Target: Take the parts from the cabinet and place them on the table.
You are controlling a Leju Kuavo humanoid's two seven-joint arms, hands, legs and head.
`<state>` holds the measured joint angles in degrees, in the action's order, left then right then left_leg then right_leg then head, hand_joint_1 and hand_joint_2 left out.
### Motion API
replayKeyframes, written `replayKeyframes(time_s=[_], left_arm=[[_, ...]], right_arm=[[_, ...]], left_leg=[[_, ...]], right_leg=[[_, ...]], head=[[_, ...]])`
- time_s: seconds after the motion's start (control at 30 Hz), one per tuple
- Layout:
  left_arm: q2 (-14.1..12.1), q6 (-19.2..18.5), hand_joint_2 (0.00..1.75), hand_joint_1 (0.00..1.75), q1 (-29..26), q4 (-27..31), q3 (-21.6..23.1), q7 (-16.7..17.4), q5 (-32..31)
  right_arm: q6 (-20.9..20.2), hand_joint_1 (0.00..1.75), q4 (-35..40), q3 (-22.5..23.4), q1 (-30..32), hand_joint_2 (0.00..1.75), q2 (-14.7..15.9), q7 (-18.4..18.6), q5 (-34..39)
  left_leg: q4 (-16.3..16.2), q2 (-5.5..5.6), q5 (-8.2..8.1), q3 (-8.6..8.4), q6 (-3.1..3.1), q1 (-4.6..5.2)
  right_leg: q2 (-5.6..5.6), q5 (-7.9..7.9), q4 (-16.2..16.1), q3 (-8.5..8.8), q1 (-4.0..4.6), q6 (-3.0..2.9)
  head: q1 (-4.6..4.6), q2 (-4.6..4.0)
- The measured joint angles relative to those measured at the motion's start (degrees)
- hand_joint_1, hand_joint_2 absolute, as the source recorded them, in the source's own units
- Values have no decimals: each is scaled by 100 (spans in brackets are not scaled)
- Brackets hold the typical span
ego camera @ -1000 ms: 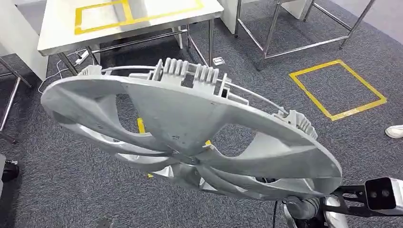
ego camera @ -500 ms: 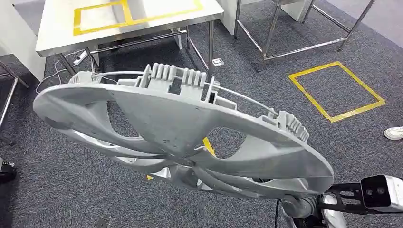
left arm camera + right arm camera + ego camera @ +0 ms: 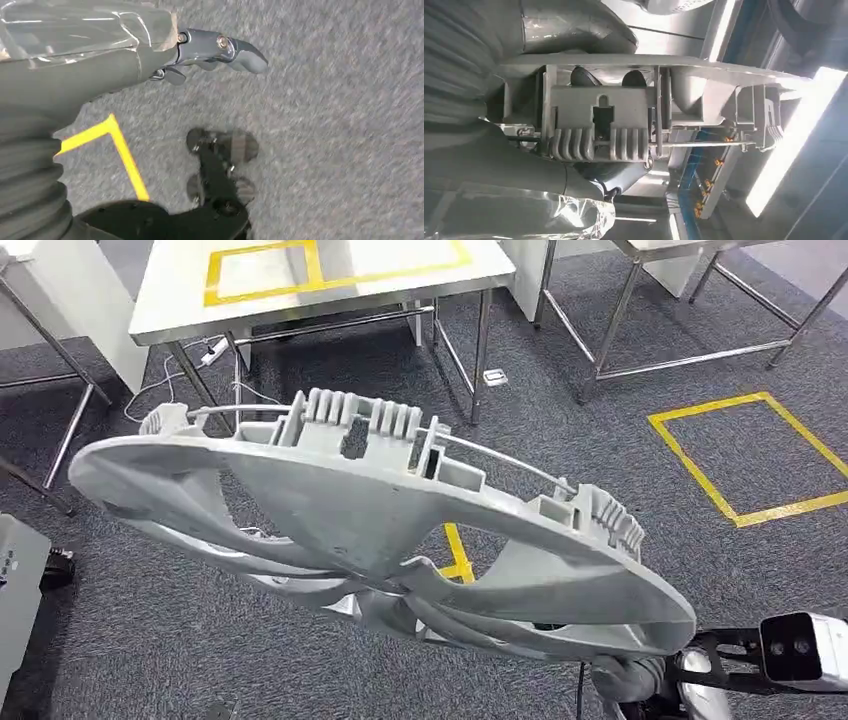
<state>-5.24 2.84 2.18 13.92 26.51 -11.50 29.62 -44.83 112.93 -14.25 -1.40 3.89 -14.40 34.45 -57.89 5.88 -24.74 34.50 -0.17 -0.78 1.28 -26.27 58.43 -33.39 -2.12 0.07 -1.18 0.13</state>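
One part (image 3: pixel 380 530), a large grey spoked disc with ribbed clips along its rim, is out of the cabinet and carried tilted in front of the robot, well short of the table (image 3: pixel 330 285) beyond it. In the right wrist view the right hand (image 3: pixel 604 125) is clamped on the part's rim, dark fingertips (image 3: pixel 583 76) showing behind a clip. The left hand (image 3: pixel 210 50) hangs above the carpet holding nothing; whether its fingers are spread or curled cannot be told. By this evidence the pick-up is done and the carry under way; reaching the table and setting the part inside its yellow marking (image 3: pixel 330 265) remain. Compared with a second ago, the whole head view has shifted: the table now sits further right and the floor square (image 3: pixel 755 455) nearer the edge, so the camera has turned while the part keeps its place before it.
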Motion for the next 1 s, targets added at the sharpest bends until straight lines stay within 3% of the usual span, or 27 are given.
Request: replayKeyframes(time_s=[0.03,0.1,0.17,0.2,0.23,0.27,0.3,0.33,0.37,0.47,0.5,0.53,0.57,0.63,0.67,0.7,0.73,0.77,0.83,0.9,1.0], left_arm=[[0,0,175,0,-17,0,-2,0,-15],[-2,0,175,0,4,0,-9,0,-15],[4,0,175,0,12,0,-13,0,-20],[4,-4,175,0,1,0,-13,0,-22],[4,-13,175,0,-8,0,-13,0,-24],[2,-17,175,0,-13,0,-17,0,-26],[2,-17,175,0,-13,0,-22,0,-31],[-13,-15,175,0,-8,0,-33,0,-31],[-33,-17,175,0,-2,0,-46,2,-35],[-44,-15,175,0,-3,0,-74,7,-74],[-46,-13,175,0,-2,0,-79,13,-83],[-37,-13,175,0,-8,2,-81,18,-94],[-26,-15,175,0,5,2,-83,20,-109],[-13,-17,175,0,30,2,-85,18,-136],[-2,-22,175,0,31,2,-85,19,-138],[4,-26,175,0,30,2,-87,20,-147],[4,-33,175,0,29,2,-87,20,-153],[17,-33,175,0,31,2,-90,20,-157],[33,-33,175,0,37,2,-94,20,-190],[33,-33,175,0,36,2,-107,18,-199],[44,-33,175,0,20,2,-109,20,-206]], right_arm=[[0,171,0,2,-6,175,-4,0,2],[0,171,0,2,-1,175,-13,0,2],[0,171,-2,2,3,175,-15,0,2],[0,171,-2,2,10,175,-15,0,7],[0,171,-2,0,14,175,-15,0,22],[0,171,-2,0,13,175,-15,0,46],[0,171,-2,0,11,175,-15,0,76],[0,171,-2,0,7,175,-18,0,98],[0,171,-4,0,6,175,-26,2,114],[0,171,-4,-2,17,175,-33,9,131],[-2,171,-2,0,15,175,-31,9,138],[-4,171,-4,4,20,175,-26,9,138],[-4,171,-7,2,18,175,-24,7,140],[-2,171,-9,13,28,175,-20,0,155],[4,171,-13,13,38,175,-20,4,151],[13,171,-22,15,53,175,-17,9,144],[24,171,-22,20,64,175,-11,9,144],[24,171,-22,24,61,175,-7,9,144],[24,171,-22,37,58,175,-7,9,149],[22,171,-28,44,59,175,4,7,151],[11,171,-35,46,63,175,24,7,153]], left_leg=[[-118,-186,-85,33,-28,13],[-869,-450,-489,404,-78,5],[-1749,-541,-815,846,-97,-3],[-1850,-557,-793,907,-90,-3],[-1654,-559,-640,818,-73,-2],[-1236,-560,-413,613,-43,2],[-659,-574,-155,309,14,18],[-152,-644,-5,43,106,57],[-88,-720,-101,15,144,88],[-60,-683,-96,27,173,139],[33,-666,-63,-37,206,137],[155,-645,9,-170,210,69],[210,-630,37,-207,263,59],[209,-578,33,-206,264,62],[207,-556,27,-204,266,68],[200,-530,21,-204,265,68],[194,-497,10,-210,255,66],[179,-467,-3,-215,238,62],[108,-411,-56,-217,181,56],[25,-386,-114,-181,110,100],[27,-387,-123,-174,60,69]], right_leg=[[-38,-8,-2,18,17,-17],[-133,-29,-1,35,44,-82],[-209,-46,1,33,74,-103],[-240,-53,1,38,85,-110],[-263,-60,1,47,98,-115],[-278,-71,1,60,114,-106],[-288,-76,0,79,133,-103],[-295,-81,-4,93,133,-108],[-302,-89,-5,78,165,-82],[-324,-89,-32,79,129,-2],[-336,-83,-78,123,159,37],[-304,-134,5,85,145,40],[-235,-278,266,-28,145,13],[-179,-604,1138,-480,123,-4],[-174,-727,1534,-706,117,8],[-172,-732,1719,-834,116,48],[-172,-617,1570,-802,106,107],[-172,-395,1154,-629,88,177],[-168,68,25,-106,54,262],[-144,85,-45,-67,84,110],[-144,91,-36,-75,100,16]], head=[[0,0],[-33,0],[-35,0],[-33,0],[-35,0],[-35,0],[-35,0],[-33,0],[-17,0],[-50,0],[-52,0],[-39,0],[-31,0],[-7,0],[-11,0],[-11,0],[-7,0],[-9,0],[-7,0],[-15,0],[-17,0]])
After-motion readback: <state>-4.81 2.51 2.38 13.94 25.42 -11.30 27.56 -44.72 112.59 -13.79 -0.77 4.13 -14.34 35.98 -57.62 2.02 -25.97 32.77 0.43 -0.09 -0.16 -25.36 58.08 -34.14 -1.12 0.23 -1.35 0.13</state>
